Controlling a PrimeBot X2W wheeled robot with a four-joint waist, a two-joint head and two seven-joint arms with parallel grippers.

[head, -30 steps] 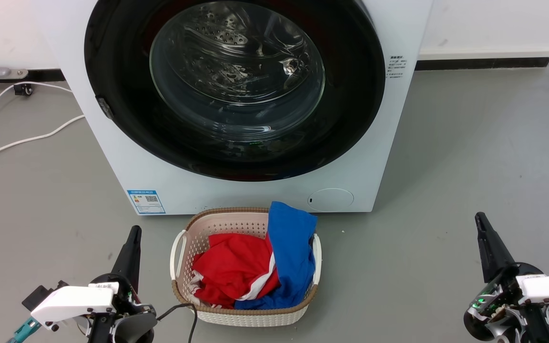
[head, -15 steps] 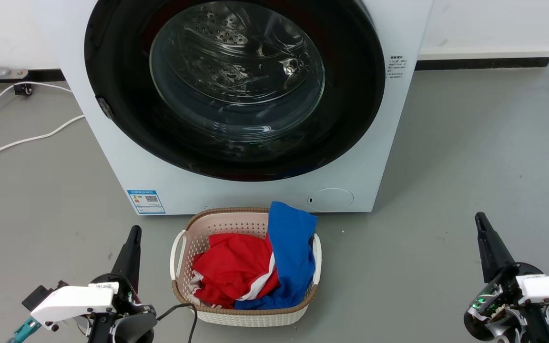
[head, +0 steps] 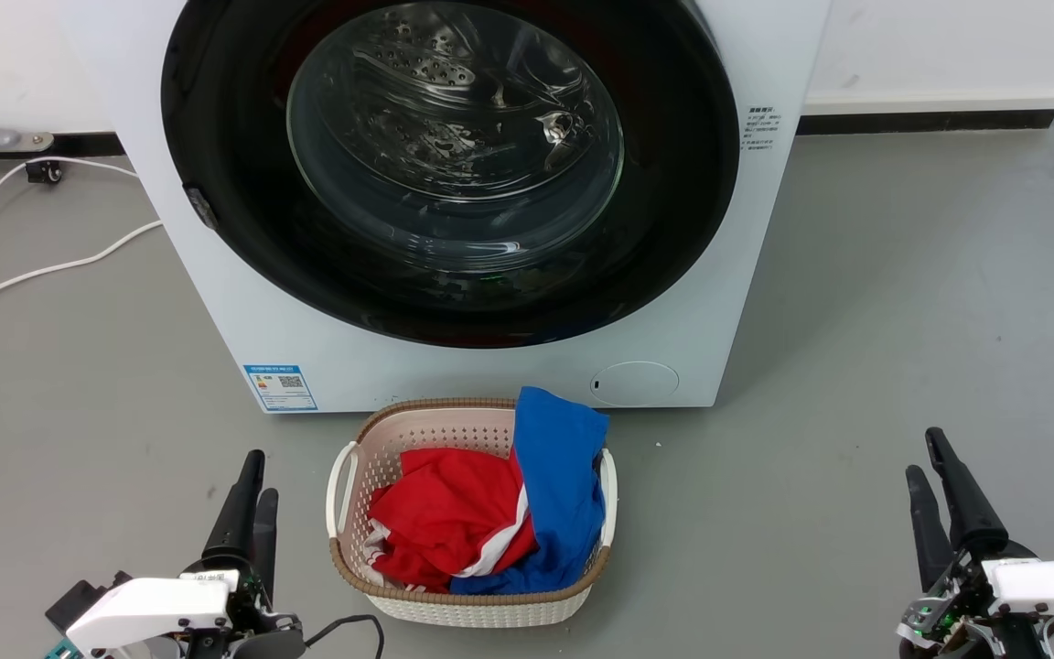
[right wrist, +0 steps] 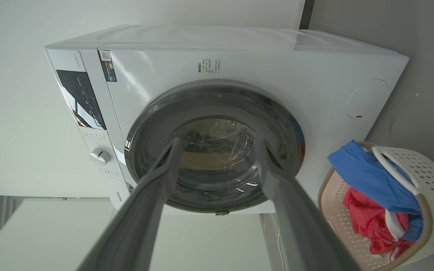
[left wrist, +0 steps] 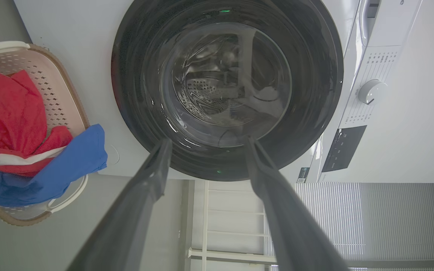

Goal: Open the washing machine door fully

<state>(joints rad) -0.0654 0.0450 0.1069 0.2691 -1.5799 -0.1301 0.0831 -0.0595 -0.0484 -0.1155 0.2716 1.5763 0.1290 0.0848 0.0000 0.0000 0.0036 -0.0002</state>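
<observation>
The white washing machine (head: 454, 375) stands straight ahead with its round black washing machine door (head: 673, 183) flush against the front, the glass bowl showing the steel drum behind it. A small dark catch (head: 200, 206) sits on the door's left rim. My left gripper (head: 262, 476) is low at the lower left, open and empty, well short of the machine. At the lower right, my right gripper (head: 922, 453) is also open and empty. The left wrist view frames the door (left wrist: 134, 75) between the open left gripper (left wrist: 207, 140) fingers. The right wrist view shows the door (right wrist: 153, 124) beyond the open right gripper (right wrist: 219, 142).
A beige laundry basket (head: 454, 604) holding red and blue clothes (head: 490, 513) sits on the grey floor right before the machine, between my arms. White cables (head: 51, 265) lie on the floor to the left. A white wall with a dark skirting (head: 930, 119) runs behind.
Both grippers have dropped lower in the head view and opened, so two separated fingers now show on each instead of one. The door and basket have not moved.
</observation>
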